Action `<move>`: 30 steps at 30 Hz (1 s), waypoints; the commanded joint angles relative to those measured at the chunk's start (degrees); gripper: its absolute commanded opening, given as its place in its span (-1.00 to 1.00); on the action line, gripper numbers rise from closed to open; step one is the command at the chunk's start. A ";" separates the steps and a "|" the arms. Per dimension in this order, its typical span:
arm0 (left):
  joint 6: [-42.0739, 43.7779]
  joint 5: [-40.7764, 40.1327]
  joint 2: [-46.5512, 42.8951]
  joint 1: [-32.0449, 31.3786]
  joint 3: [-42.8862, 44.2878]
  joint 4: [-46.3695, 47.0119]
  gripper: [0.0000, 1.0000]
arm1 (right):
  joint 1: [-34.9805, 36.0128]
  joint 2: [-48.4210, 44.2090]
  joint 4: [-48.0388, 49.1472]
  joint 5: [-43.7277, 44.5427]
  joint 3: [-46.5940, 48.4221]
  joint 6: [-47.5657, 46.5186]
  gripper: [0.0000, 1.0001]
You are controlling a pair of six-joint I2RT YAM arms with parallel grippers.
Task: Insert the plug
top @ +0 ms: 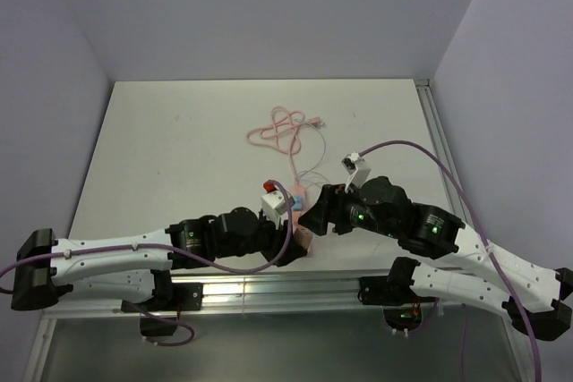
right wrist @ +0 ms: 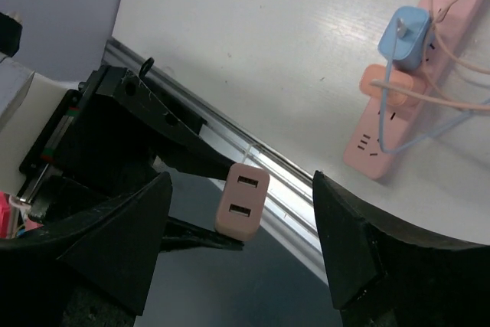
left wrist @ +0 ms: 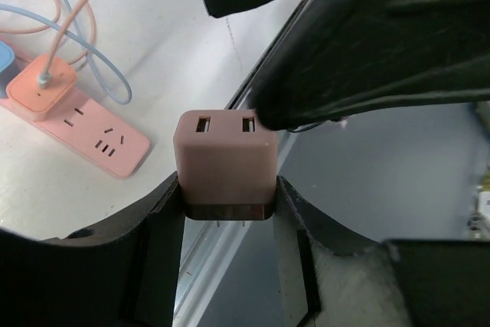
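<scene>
Plug: small pink block (left wrist: 224,165), two USB slots on the face toward the left wrist camera, metal prongs just visible on the far side.
Plug position: held in the air over the metal rail (right wrist: 268,162) at the near table edge; near the power strip (left wrist: 84,124) but apart from it.
Left gripper (left wrist: 227,189): fingers closed on the plug's two sides, gripping its lower half.
Right gripper (right wrist: 241,181): fingers spread wide, nothing held; in the right wrist view the plug sits between them, touching neither.
Grippers: close together at the table's near middle in the top view.
Power strip: pink, flat on the white table (top: 179,131); free sockets at its near end.
Already plugged in: blue charger (right wrist: 406,36) and pink adapter (right wrist: 379,86), each with a cable.
Cables: pink one (top: 282,127) looped farther back.
</scene>
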 commanded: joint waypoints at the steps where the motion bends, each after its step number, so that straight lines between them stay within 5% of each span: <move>1: 2.02 -13.18 1.02 -4.11 3.48 -0.63 -0.99 | -0.36 -1.81 0.11 -4.15 -1.00 -1.48 0.61; 10: 3.42 -19.62 1.91 -7.28 3.92 -0.01 -0.99 | -0.36 -3.05 5.30 -11.88 -6.90 -0.69 0.50; 22: 3.33 -17.78 -0.11 -7.72 2.34 0.60 -0.99 | -0.27 -0.68 6.88 -13.29 -4.62 -1.57 0.43; 30: 5.70 -15.49 -0.38 -7.99 3.92 -0.35 -0.99 | -0.36 3.37 10.29 -16.71 -5.22 -1.48 0.13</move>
